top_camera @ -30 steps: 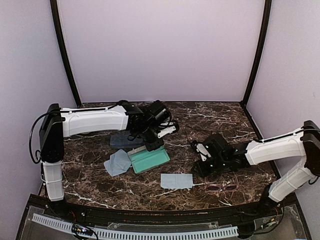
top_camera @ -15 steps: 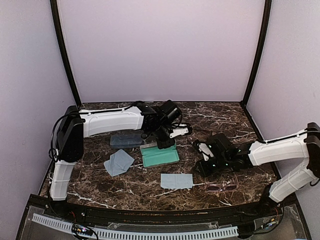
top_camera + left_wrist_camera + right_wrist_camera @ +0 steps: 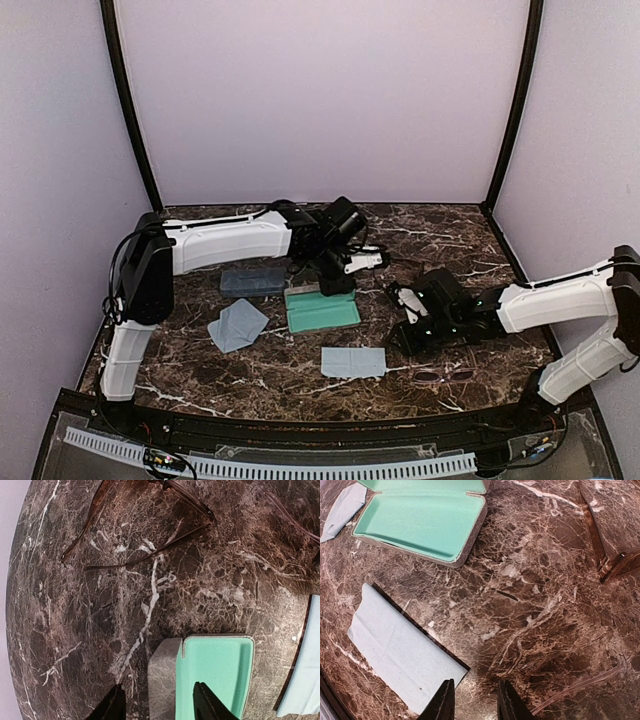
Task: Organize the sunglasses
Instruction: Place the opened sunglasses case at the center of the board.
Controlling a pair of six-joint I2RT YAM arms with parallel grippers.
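The dark-framed sunglasses lie on the marble with their temples spread, beyond my left gripper, and their brown frame also shows in the right wrist view. The pink-framed sunglasses lie near the front edge, right of my right gripper. My left gripper is open, its fingers straddling the back wall of the open mint-lined case without gripping it. My right gripper is open over bare marble, beside a light blue cloth.
The open case sits mid-table with a closed blue-grey case to its left. One cloth lies left of the open case, another in front of it. Purple walls enclose the table.
The left arm carried the open case to the right and slightly back, then its jaws opened and let go of the case wall. The right arm has hardly moved.
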